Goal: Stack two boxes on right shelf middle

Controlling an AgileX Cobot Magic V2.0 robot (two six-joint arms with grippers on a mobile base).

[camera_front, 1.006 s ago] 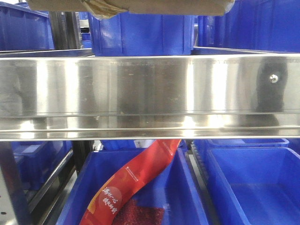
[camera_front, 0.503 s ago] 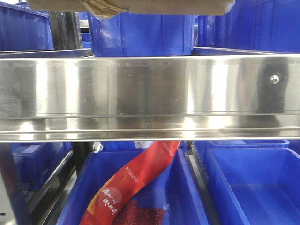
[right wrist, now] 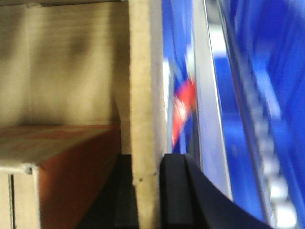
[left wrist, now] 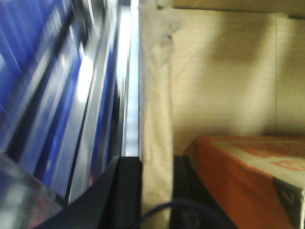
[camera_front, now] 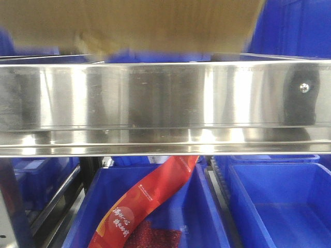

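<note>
Above, a blurred tan cardboard box (camera_front: 139,23) is seen over the polished steel shelf lip (camera_front: 165,103). Its corrugated left wall is clamped by the left end effector (left wrist: 155,191), its right wall by the right end effector (right wrist: 147,191). Inside, an orange carton (left wrist: 248,176) is visible. Below, a red pouch (camera_front: 150,201) lies in a blue bin (camera_front: 207,217).

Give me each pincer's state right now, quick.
Left pincer: closed on the cardboard box wall.
Right pincer: closed on the same box's opposite wall.
</note>
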